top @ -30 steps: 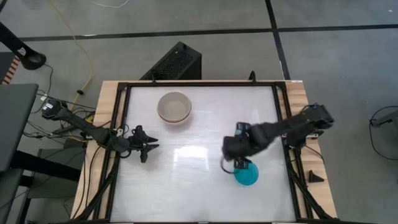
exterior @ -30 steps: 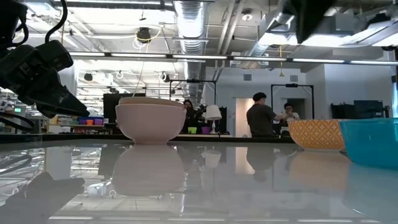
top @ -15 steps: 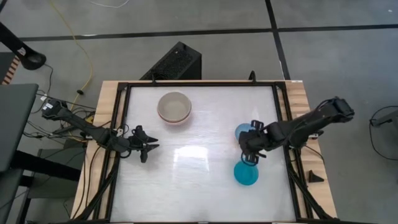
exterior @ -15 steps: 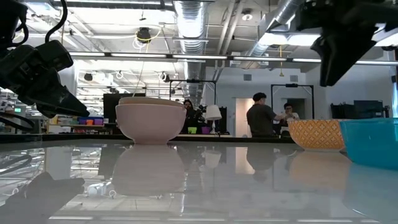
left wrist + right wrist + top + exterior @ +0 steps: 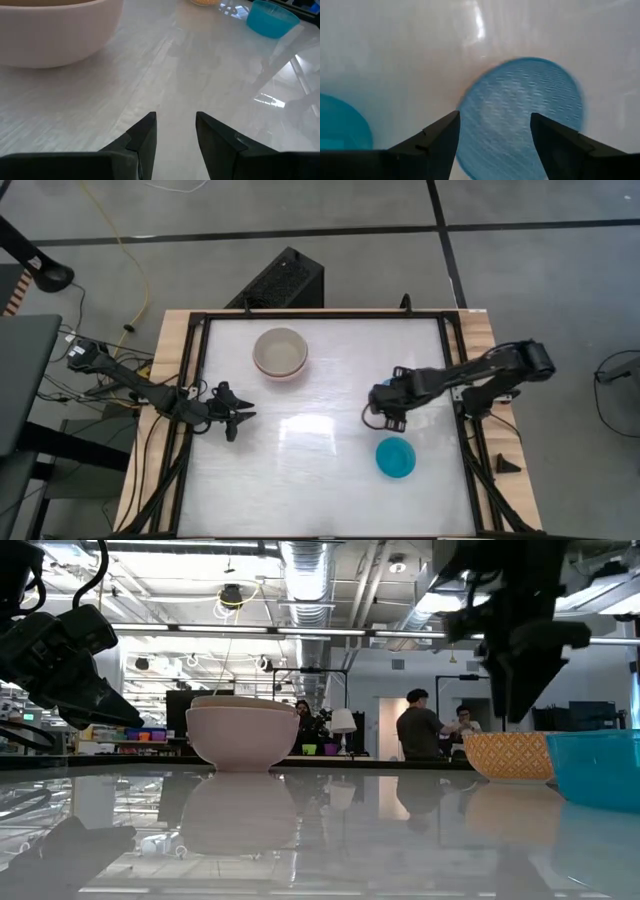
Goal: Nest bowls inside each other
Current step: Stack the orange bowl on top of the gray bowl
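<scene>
A light blue bowl point(image 5: 520, 115) stands on the table's right half, mostly hidden under my right gripper point(image 5: 383, 412) in the high view. That gripper point(image 5: 495, 142) hangs open above it, pointing steeply down, with a finger on either side of the bowl's rim and touching nothing. A teal-blue bowl point(image 5: 396, 458) stands just nearer the front edge. A pale pink bowl point(image 5: 280, 352) with a beige bowl inside it stands at the far left. In the low view a bowl with an orange-patterned wall point(image 5: 508, 755) shows below the right gripper point(image 5: 517, 680). My left gripper point(image 5: 232, 420) waits open at the left edge.
A black frame point(image 5: 200, 380) runs round the white tabletop, with cables along its left side. Bare tabletop lies between the pink bowl and the blue ones. People stand in the room far behind the table point(image 5: 418, 725).
My right gripper has left the teal-blue bowl, swung toward the table's far edge and come down over the light blue bowl. The teal-blue bowl stays where it was.
</scene>
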You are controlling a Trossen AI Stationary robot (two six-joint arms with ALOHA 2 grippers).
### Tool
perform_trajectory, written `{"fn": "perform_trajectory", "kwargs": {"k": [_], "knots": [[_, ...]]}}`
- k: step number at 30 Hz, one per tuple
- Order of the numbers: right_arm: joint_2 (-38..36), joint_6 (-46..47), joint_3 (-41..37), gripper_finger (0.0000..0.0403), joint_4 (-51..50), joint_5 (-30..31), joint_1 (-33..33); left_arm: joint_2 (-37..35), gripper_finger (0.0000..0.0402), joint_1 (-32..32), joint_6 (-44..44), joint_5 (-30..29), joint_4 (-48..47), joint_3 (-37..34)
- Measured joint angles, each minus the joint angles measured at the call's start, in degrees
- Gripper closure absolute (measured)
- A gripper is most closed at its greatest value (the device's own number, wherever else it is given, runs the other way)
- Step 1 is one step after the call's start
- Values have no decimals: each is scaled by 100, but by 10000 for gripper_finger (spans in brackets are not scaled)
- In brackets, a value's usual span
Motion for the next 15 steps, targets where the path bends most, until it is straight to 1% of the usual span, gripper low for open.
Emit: {"fn": "perform_trajectory", "kwargs": {"k": [4,11,13,15], "knots": [[483,-10,0,127,266,-469,-251,0,276,1,0,0,0,-1],[1150,82,0,128,383,-604,-544,2,276,1,0,2,2,0],[1277,175,0,134,397,-630,-612,0,276,0,0,0,0,1],[1359,235,0,151,414,-630,-656,0,276,-1,0,0,2,-1]]}}
